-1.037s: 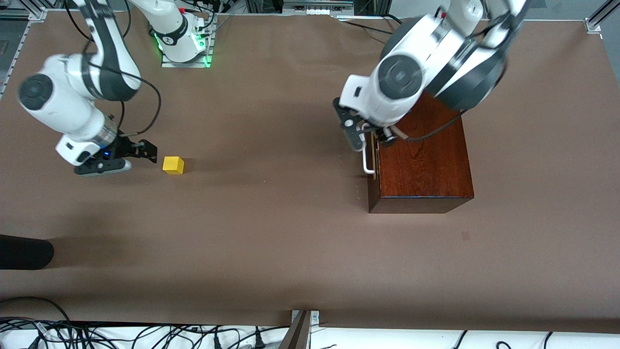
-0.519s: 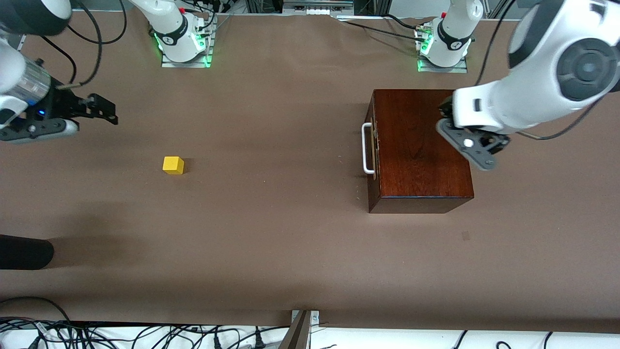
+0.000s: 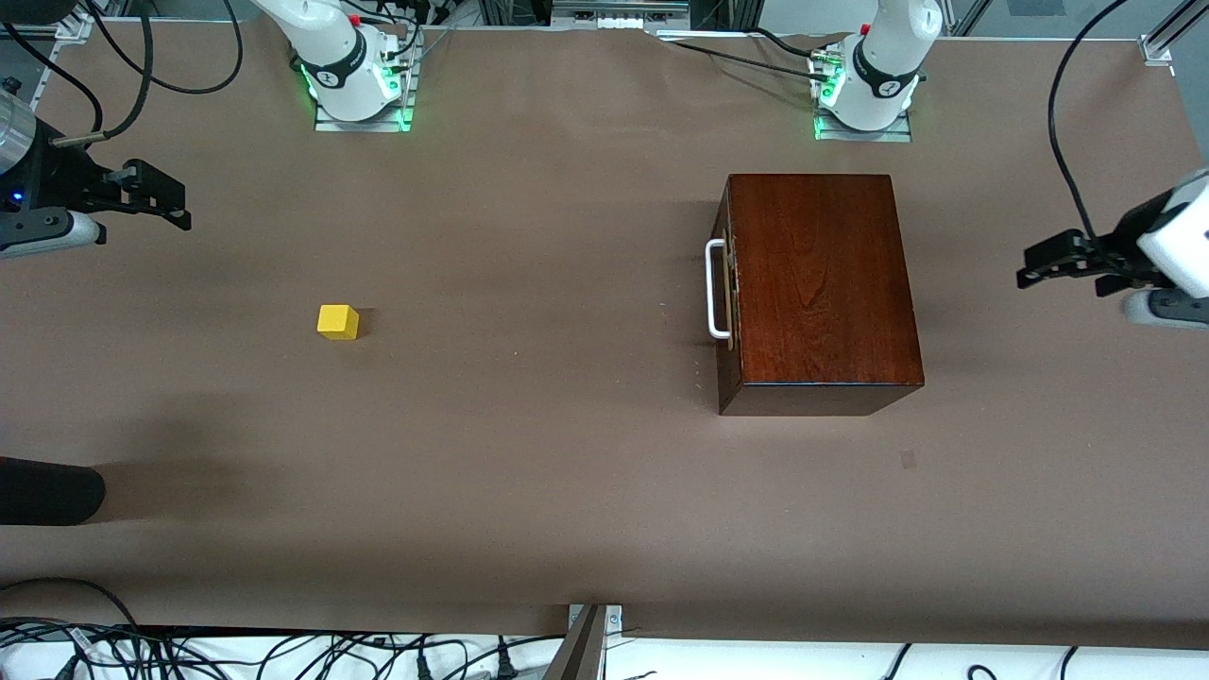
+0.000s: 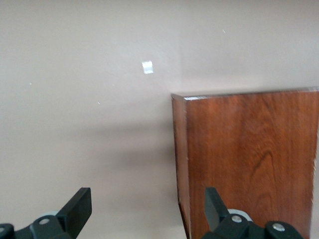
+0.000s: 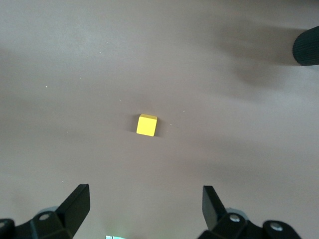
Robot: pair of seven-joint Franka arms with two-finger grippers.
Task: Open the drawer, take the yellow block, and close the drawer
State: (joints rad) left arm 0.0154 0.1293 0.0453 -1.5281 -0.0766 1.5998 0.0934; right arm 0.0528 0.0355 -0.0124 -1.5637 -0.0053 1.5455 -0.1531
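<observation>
The yellow block (image 3: 337,321) lies alone on the brown table toward the right arm's end; the right wrist view shows the yellow block (image 5: 147,124) ahead of the open fingers. My right gripper (image 3: 162,198) (image 5: 144,201) hangs open and empty at that end of the table, apart from the block. The drawer (image 3: 725,283) sits shut in the mahogany box (image 3: 822,283), its white handle (image 3: 715,288) facing the block. My left gripper (image 3: 1039,264) (image 4: 147,206) hovers open and empty at the left arm's end, past the box (image 4: 249,159) and away from the handle.
A dark rounded object (image 3: 47,491) (image 5: 306,47) pokes in at the right arm's end, nearer the front camera than the block. Both arm bases (image 3: 354,85) (image 3: 864,90) stand along the farthest table edge. Cables (image 3: 283,652) run below the nearest edge.
The left gripper left the drawer handle and swung over the box to the left arm's end. The right gripper drew away from the block toward its table end. Block and drawer stayed put.
</observation>
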